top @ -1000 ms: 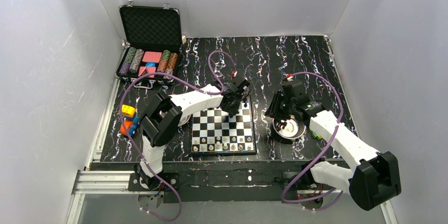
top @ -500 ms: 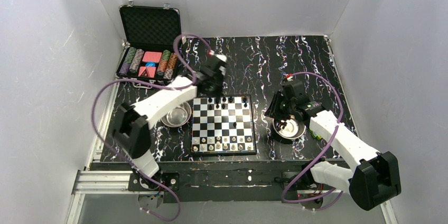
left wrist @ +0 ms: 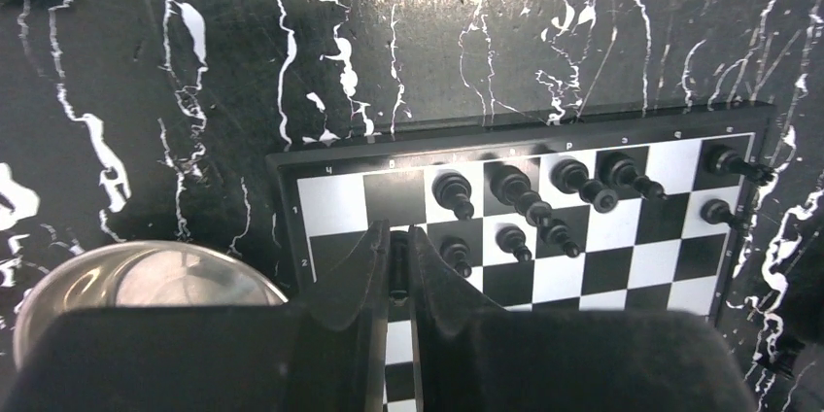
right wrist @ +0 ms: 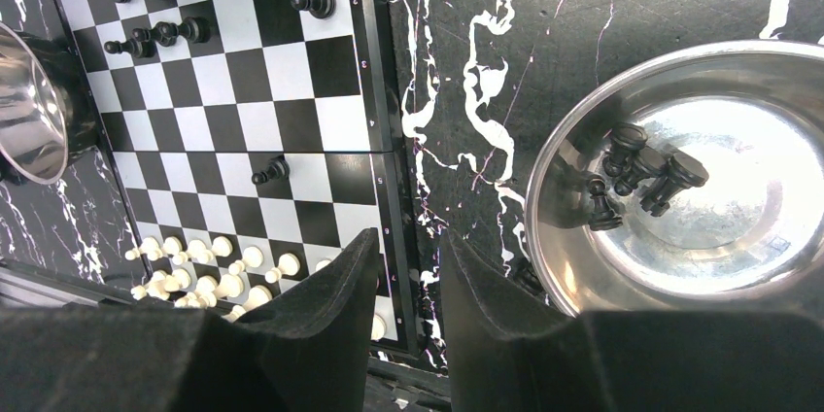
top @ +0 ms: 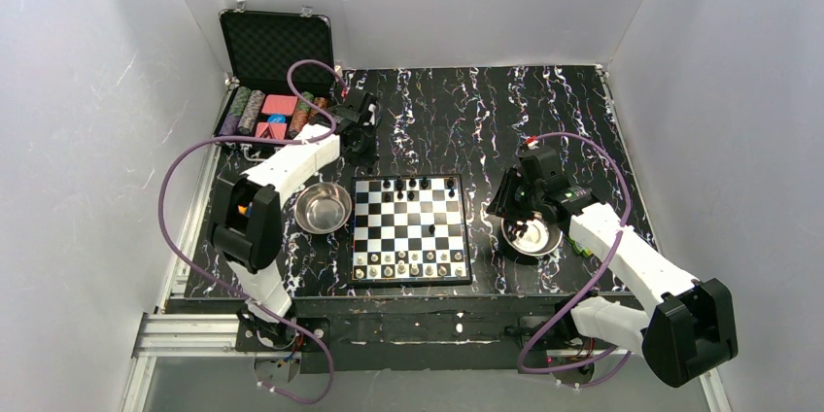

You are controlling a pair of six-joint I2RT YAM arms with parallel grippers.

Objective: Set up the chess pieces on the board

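The board (top: 439, 237) lies at the table's middle. Black chess pieces (top: 408, 184) stand along its far edge and white chess pieces (top: 408, 262) along its near edge. My left gripper (top: 360, 138) hangs beyond the board's far left corner. In the left wrist view it (left wrist: 398, 257) is shut on a black chess piece (left wrist: 398, 271), above the board (left wrist: 335, 203). My right gripper (top: 507, 208) is open and empty (right wrist: 408, 247) between the board (right wrist: 291, 72) and a steel bowl (right wrist: 583, 257) holding several black chess pieces (right wrist: 641, 174).
A second steel bowl (top: 301, 216) sits left of the board. An open black case (top: 277, 48) with striped poker chips (top: 243, 111) stands at the back left. White walls close in the table on three sides.
My left arm has swung from over the board's far edge to the far left, toward the case, uncovering the left bowl. The right arm has not moved.
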